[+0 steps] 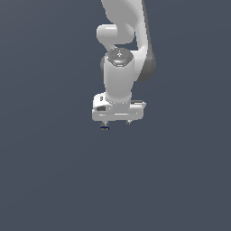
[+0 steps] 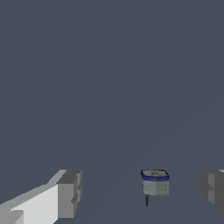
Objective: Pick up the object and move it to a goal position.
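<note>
One object (image 2: 155,182) on record: a tiny squat tub, dark blue rim, greyish-green body, lying on its side on the plain grey floor. Location: between the two grey fingertips (image 2: 70,194) in the wrist view, nearer one than the other, touching neither. In the exterior view it shows just below the gripper (image 1: 117,122), under the finger on the exterior view's left. Fingers: spread apart, holding nothing. Progress, as judged: approach still under way; lining up, lowering, closing, lifting and carrying to the goal remain. No goal marker visible.
</note>
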`<state>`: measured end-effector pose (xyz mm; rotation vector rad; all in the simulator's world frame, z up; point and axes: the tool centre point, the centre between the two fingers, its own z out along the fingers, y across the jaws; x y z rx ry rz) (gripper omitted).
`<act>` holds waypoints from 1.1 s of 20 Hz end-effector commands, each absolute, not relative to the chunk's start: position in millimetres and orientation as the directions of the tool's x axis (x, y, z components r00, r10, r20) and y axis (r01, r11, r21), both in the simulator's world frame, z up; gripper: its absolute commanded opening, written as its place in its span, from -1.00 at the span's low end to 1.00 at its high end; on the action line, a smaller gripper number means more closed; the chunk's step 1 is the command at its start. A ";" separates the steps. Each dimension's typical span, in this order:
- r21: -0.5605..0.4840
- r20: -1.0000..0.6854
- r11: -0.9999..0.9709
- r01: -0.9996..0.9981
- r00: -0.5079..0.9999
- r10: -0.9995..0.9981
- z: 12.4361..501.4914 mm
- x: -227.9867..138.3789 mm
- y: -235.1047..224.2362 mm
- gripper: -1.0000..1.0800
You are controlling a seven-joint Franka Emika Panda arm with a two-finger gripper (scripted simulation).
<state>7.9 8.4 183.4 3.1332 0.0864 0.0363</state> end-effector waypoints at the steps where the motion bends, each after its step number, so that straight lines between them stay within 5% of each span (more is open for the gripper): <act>1: 0.008 0.023 -0.998 0.055 0.998 0.055 183.4 7.9 8.4 0.92; 22: -0.001 0.035 -1.000 0.031 0.999 0.031 179.6 0.7 -8.3 0.92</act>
